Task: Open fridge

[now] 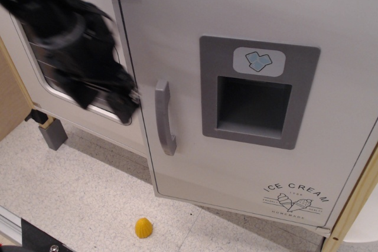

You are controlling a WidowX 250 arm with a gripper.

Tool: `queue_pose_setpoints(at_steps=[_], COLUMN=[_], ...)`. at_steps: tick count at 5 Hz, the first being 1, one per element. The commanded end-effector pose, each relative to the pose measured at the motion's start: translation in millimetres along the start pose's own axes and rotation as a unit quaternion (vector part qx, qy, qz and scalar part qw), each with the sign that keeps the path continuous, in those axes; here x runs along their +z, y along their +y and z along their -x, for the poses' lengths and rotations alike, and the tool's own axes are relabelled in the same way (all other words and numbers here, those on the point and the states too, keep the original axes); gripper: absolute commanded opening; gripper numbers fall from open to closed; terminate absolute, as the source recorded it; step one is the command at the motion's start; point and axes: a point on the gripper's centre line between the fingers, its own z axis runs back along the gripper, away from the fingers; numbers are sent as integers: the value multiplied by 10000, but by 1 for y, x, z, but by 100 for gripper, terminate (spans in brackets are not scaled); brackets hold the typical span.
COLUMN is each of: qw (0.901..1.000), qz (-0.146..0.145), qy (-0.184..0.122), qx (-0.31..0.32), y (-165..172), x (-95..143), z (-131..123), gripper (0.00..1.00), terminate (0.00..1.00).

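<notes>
The fridge door (177, 16) is large and white and stands slightly ajar, its left edge swung out in front of the oven. It has a vertical grey handle (164, 117), a grey ice-dispenser panel (254, 95) with a blue ice-cube badge (258, 61), and an "ICE CREAM" print (295, 196). My gripper (125, 107) is a black motion-blurred shape just left of the handle and apart from it. The blur hides how its jaws stand.
The white oven door (88, 123) at the left is mostly hidden by my arm. A small yellow object (143, 227) lies on the floor below the fridge door. A grey block (53, 134) stands at the lower left. A wooden post (354, 205) borders the right.
</notes>
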Motion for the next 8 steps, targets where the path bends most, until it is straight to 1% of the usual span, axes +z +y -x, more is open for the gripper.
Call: queue_pose_setpoints(at_steps=[1, 2, 3, 4, 5, 6, 7, 8], qw=[9887, 9766, 9665, 9639, 9619, 9567, 9600, 9682], qz=[-263, -486, -591, -454, -354, -288, -327, -425], qy=[-447, -574, -709, -760, -756, -859, -724, -544], qx=[1407, 2013, 2395, 2510, 2604, 2765, 2686, 2404], y=[71, 88, 92, 85, 71, 59, 48, 39], x=[59, 63, 62, 66, 68, 74, 65, 51], z=[-40, -53, -68, -82, -96, -114, -122, -118], gripper=[100, 100, 100, 100, 100, 100, 100, 100], terminate=[0, 0, 0, 0, 0, 0, 0, 0])
